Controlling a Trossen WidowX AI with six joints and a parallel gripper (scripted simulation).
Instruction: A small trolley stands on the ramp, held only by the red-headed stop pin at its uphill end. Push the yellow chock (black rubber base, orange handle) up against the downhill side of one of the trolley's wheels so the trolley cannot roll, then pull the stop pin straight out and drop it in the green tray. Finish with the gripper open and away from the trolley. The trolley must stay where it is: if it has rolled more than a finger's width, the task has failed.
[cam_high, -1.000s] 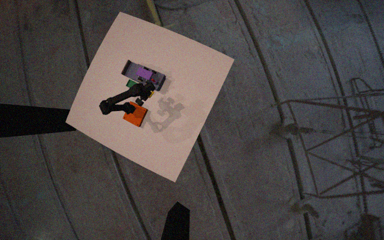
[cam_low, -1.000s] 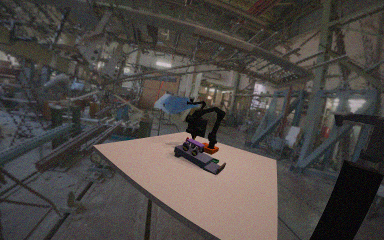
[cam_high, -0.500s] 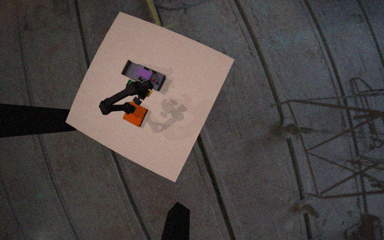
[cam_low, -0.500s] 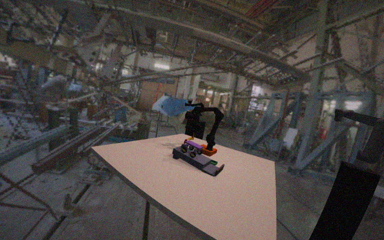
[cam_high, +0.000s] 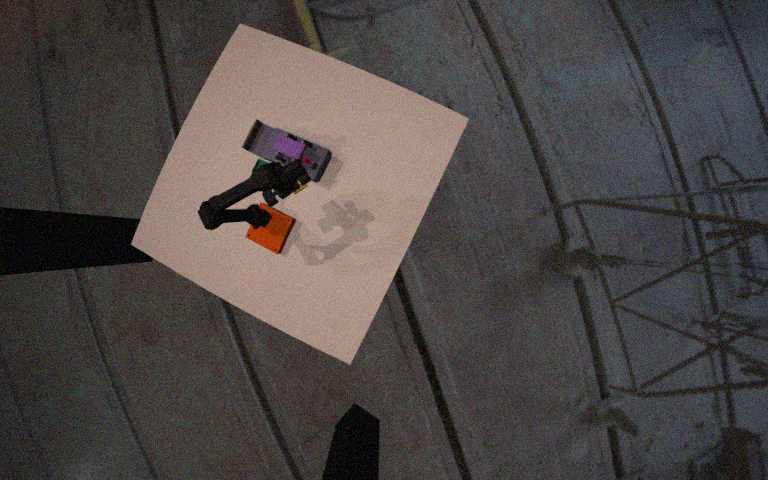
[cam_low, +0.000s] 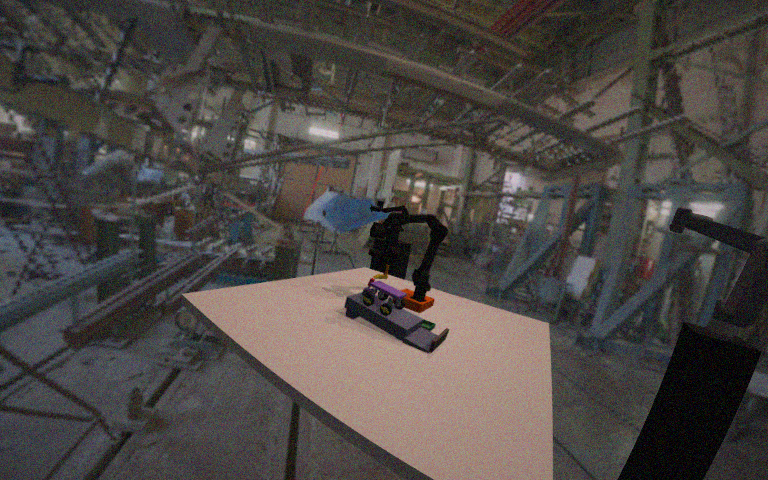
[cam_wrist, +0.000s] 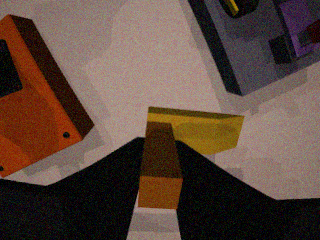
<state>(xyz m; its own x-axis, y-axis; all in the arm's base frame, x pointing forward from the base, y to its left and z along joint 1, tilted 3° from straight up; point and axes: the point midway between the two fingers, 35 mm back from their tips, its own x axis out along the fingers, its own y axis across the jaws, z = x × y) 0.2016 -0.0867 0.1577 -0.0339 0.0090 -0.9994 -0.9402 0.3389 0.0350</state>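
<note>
My gripper (cam_wrist: 157, 146) is shut on the orange handle of the yellow chock (cam_high: 300, 187) (cam_low: 382, 276) (cam_wrist: 210, 135). It holds the chock in the air beside the ramp's high end, apart from ramp and trolley. The chock's black base is not clearly visible. The purple trolley (cam_high: 289, 146) (cam_low: 386, 290) (cam_wrist: 299, 17) stands on the upper part of the grey ramp (cam_high: 263, 140) (cam_low: 399, 322) (cam_wrist: 245, 70). The red-headed stop pin (cam_high: 307, 161) (cam_low: 371, 281) (cam_wrist: 315, 32) stands at the trolley's uphill end. The green tray (cam_high: 259, 164) (cam_low: 428, 324) lies beside the ramp, partly hidden by the arm in the top view.
The arm's orange base plate (cam_high: 271, 229) (cam_low: 417, 305) (cam_wrist: 40, 115) lies on the same side of the ramp as the chock. The ramp has a raised end stop (cam_high: 253, 134) (cam_low: 440, 337) at its low end. The arm reaches over the tray's side of the ramp.
</note>
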